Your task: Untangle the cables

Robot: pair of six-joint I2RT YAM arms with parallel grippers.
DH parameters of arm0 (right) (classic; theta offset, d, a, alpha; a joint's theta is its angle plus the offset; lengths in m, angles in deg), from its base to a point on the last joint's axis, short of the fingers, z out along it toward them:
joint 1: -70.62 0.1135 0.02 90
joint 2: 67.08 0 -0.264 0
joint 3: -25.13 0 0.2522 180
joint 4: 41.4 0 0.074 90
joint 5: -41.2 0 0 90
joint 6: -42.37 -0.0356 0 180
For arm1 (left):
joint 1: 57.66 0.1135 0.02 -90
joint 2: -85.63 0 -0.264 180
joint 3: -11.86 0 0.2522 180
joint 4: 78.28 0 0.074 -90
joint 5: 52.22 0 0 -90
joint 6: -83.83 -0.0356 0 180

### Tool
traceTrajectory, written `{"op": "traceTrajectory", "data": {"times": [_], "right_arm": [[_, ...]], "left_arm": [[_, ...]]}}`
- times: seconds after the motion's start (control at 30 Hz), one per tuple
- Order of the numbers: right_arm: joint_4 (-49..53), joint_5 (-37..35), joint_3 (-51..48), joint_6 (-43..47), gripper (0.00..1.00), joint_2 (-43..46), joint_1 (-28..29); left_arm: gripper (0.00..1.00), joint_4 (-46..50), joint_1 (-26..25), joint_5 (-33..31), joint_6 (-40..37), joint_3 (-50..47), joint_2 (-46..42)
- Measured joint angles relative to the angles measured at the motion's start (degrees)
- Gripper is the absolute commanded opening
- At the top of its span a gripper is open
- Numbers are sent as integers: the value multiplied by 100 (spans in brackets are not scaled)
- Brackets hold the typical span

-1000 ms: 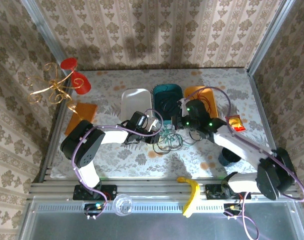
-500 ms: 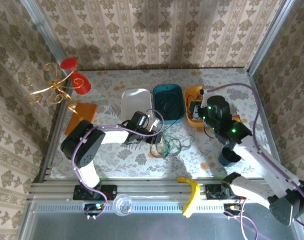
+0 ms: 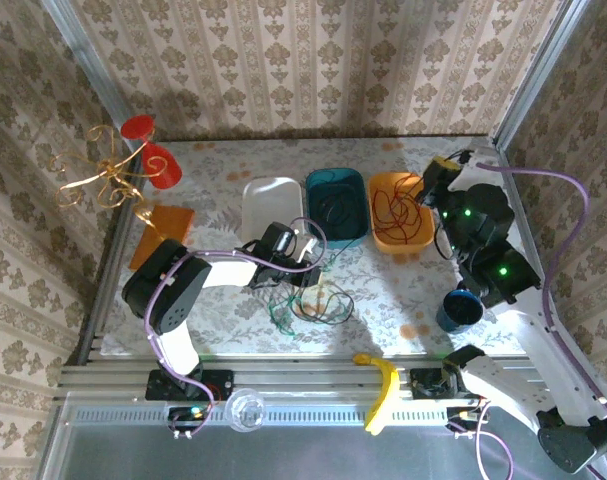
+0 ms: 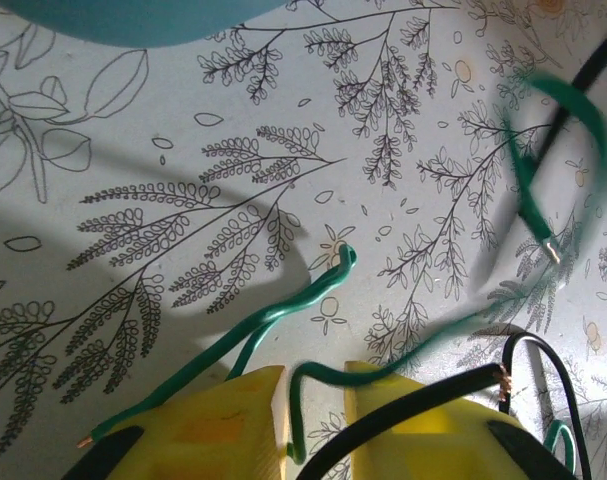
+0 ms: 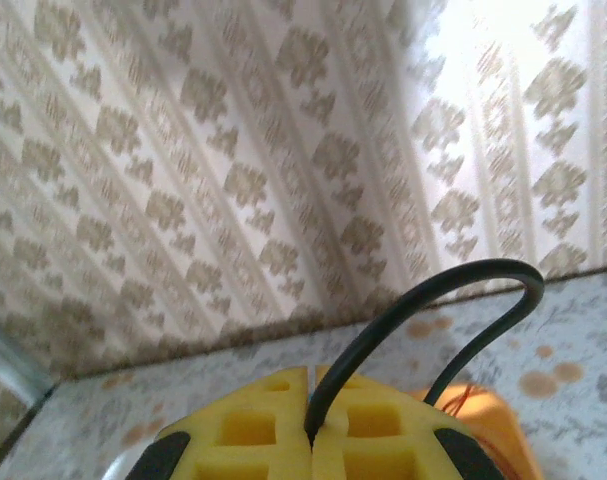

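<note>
Right hand: the right gripper (image 5: 311, 440) has left the middle of the table (image 3: 383, 310) and now hangs high over the back right corner. Its pads are pressed together on a black cable (image 5: 428, 295) that arches up out of the seam.
Left hand: the left gripper (image 4: 315, 425) stays low near the middle of the table, pads a narrow slit apart. The green cable (image 4: 273, 318) threads down through that slit and is not visibly pinched. A black strand (image 4: 423, 400) lies across the right pad.
Knot: the pile (image 3: 308, 303) is smaller than a second ago and has slid toward the near edge, just in front of the left gripper. Green and dark loops are still crossed in it.
Trays: the red cable (image 3: 398, 210) lies coiled in the orange tray (image 3: 371, 203) near the back right corner.
Meaning: one strand looks to have been drawn clear of the knot. Green and black probably still need parting.
</note>
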Motion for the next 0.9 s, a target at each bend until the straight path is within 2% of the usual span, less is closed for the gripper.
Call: {"op": "traceTrajectory", "data": {"times": [0.2, 0.37, 0.67, 0.9], "right_arm": [[-293, -140, 372, 153, 0, 85, -308], [-391, 577, 1067, 212, 0, -275, -398], [-562, 1661, 1845, 334, 0, -1768, -398], [-660, 2286, 1888, 188, 0, -2955, -398]], "left_arm": [[16, 4, 0, -151, 9, 0, 4], [16, -22, 0, -177, 24, -20, -4], [19, -48, -4, -280, 37, -59, -79], [21, -39, 0, -501, 39, -114, -162]]}}
